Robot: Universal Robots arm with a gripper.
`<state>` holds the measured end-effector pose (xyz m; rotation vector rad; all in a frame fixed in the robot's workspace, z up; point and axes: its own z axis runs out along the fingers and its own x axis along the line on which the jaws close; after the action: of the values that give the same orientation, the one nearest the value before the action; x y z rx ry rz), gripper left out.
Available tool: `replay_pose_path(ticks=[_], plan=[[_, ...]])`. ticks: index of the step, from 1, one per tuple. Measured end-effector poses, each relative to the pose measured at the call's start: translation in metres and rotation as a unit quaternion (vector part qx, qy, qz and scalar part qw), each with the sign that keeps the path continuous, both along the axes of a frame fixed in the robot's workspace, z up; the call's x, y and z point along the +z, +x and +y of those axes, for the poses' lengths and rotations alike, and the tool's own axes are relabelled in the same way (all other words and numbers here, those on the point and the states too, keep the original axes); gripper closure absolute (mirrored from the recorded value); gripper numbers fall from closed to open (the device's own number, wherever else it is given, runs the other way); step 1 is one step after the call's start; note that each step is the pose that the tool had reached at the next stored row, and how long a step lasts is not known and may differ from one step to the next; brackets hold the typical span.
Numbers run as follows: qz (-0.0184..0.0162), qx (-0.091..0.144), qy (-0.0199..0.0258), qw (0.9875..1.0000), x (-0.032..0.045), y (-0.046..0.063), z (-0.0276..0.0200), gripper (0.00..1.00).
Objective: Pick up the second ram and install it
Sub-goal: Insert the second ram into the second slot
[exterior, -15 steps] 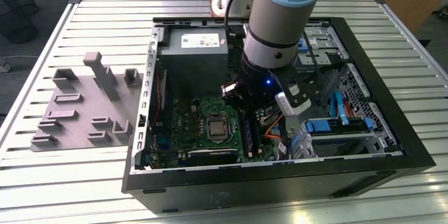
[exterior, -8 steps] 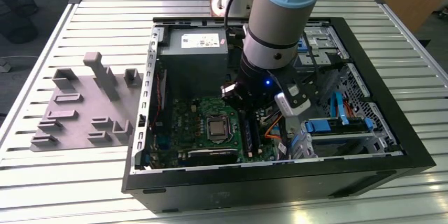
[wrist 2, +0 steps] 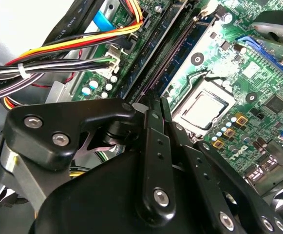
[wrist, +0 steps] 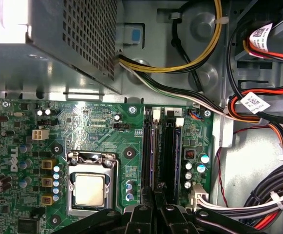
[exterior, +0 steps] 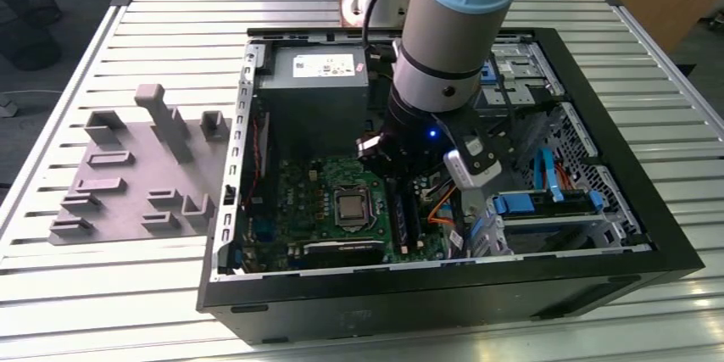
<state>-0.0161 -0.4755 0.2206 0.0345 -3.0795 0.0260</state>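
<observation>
- Presently: install step in hand, judged from position. gripper [wrist 2: 151,104] down inside the open computer case [exterior: 339,315], over the motherboard [wrist: 102,129], just beside the processor socket [wrist: 89,187].
- Fingers [wrist 2: 157,146] drawn close together, pinching a thin dark strip held edge-on, taken to be the second ram [wrist 2: 173,51].
- Stick running away from the fingertips, parallel to the long black memory slots [wrist: 169,151] and right at them. Seated, or only resting on the slot – cannot tell.
- Grey fixture [exterior: 136,175] on the table [exterior: 125,311], at the exterior view's left, well apart from the case. No stick to be made out on it, so pick-up judged done.
- Demands of this step, as a judgement: lower edge in line with the slot along its whole length, no tilt, an even straight press. Nearby cable bundle [wrist: 277,195] to be kept out of the way.
- Writing: white sticker [exterior: 322,64] on the power supply [exterior: 311,95], white printed tag [wrist: 254,103] on a cable, small markings on the board – noted as present, not transcribed.
</observation>
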Motion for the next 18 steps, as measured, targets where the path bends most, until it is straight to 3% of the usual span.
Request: replay_pose_path(ticks=[18], plan=[[0.0004, -0.002, 0.0000, 1.0000, 0.0011, 0.0031, 0.0000, 0.87]])
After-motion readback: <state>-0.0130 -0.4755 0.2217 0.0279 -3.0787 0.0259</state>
